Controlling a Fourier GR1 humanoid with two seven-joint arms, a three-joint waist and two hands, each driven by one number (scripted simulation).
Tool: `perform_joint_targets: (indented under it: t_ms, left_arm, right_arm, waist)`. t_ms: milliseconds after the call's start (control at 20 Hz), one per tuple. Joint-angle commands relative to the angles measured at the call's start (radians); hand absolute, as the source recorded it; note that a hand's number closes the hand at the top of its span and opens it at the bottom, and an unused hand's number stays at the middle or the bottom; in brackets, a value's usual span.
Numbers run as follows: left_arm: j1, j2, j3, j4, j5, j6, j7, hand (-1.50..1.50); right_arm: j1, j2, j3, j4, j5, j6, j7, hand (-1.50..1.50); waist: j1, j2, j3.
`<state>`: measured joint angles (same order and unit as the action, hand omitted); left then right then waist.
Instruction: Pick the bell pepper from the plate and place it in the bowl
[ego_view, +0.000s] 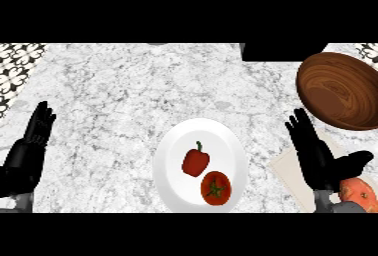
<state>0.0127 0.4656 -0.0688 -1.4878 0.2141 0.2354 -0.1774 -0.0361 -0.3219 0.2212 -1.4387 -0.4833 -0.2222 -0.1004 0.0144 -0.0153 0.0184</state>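
Reaching with the open, straight-fingered right hand (314, 150) leftward to the small red bell pepper (196, 161) lying left of centre on the white round plate (177, 195), avoiding the red tomato (215, 188) touching its near side, before carrying to the far-right wooden bowl (341, 90).

A kitchen: marble counter (125, 90) (patterned tile (16, 62) beside), food on a plate (177, 190).

A broad stretch of the grey marbled table (111, 90) is lying bare between the white round plate (166, 180) and the brown wooden bowl (341, 90). A round red tomato (215, 188) is sitting just beside the red bell pepper (195, 162), crowding its near side.
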Motion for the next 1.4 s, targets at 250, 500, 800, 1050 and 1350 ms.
perform_joint_targets:
  t_ms: [250,500,800,1050,1350]
  left_arm:
    - [-0.187,0.016,-0.048,-0.077,-0.122,0.092,0.184,0.0]
    - [-0.224,-0.041,-0.105,-0.069,-0.162,0.118,0.287,0.0]
    - [-0.22,-0.013,-0.067,-0.088,-0.148,0.084,0.314,0.0]
    - [-0.25,-0.046,-0.07,-0.052,-0.154,0.085,0.302,0.0]
    - [-0.291,-0.066,-0.113,-0.059,-0.214,0.111,0.368,0.0]
  right_arm:
    - [-0.17,0.046,0.089,-0.011,-0.013,0.314,-0.163,1.5]
    - [-0.083,0.081,-0.025,0.15,0.175,0.037,-0.421,-1.5]
    - [0.037,-0.134,0.074,-0.099,0.346,0.085,-0.366,-1.5]
    - [-0.08,-0.257,0.139,-0.236,0.465,0.096,-0.044,-1.5]
    - [-0.272,-0.29,0.266,-0.279,0.603,0.188,0.341,-1.5]
  waist:
    - [-0.005,0.018,-0.013]
    - [-0.017,0.017,-0.016]
    - [-0.025,0.01,-0.019]
    - [-0.021,0.012,-0.022]
    - [-0.007,0.014,-0.022]
